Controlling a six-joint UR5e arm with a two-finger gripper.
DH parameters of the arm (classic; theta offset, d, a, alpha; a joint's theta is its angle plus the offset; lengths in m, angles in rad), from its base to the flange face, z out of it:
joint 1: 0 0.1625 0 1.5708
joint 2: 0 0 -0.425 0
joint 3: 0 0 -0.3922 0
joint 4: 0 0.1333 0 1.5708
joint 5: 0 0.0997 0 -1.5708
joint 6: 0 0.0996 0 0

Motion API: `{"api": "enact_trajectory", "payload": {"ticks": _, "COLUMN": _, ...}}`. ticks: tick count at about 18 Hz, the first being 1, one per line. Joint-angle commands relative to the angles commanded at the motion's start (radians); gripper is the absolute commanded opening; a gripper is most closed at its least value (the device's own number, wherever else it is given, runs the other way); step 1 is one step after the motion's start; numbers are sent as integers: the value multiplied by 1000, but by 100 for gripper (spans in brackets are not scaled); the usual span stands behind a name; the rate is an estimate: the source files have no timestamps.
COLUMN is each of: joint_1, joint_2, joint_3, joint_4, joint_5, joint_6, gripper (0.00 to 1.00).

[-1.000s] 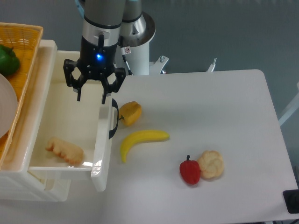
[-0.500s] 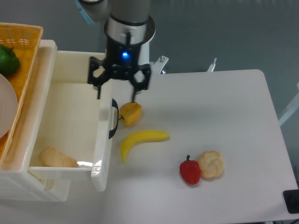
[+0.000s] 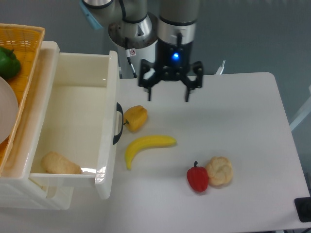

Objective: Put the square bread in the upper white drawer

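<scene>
The square bread lies in the near left corner of the upper white drawer, which stands pulled out with its black handle facing the table. My gripper hangs open and empty above the back of the table, to the right of the drawer and well apart from the bread.
A yellow pepper sits by the drawer handle, a banana just in front of it. A red pepper and a round bun lie toward the front right. An orange basket with a green pepper is on the left.
My open gripper has swung right, from above the drawer out over the table. The bread has settled lower into the drawer's near left corner.
</scene>
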Motion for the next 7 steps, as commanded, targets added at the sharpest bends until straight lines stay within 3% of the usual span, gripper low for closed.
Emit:
{"api": "enact_trajectory", "payload": {"ticks": 4, "joint_1": -2, "joint_2": -68, "joint_3": 14, "joint_4": 8, "joint_5": 138, "joint_6": 166, "gripper": 100}}
{"api": "enact_trajectory", "payload": {"ticks": 7, "joint_1": 5, "joint_2": -85, "joint_3": 17, "joint_4": 32, "joint_5": 161, "joint_6": 201, "gripper": 100}}
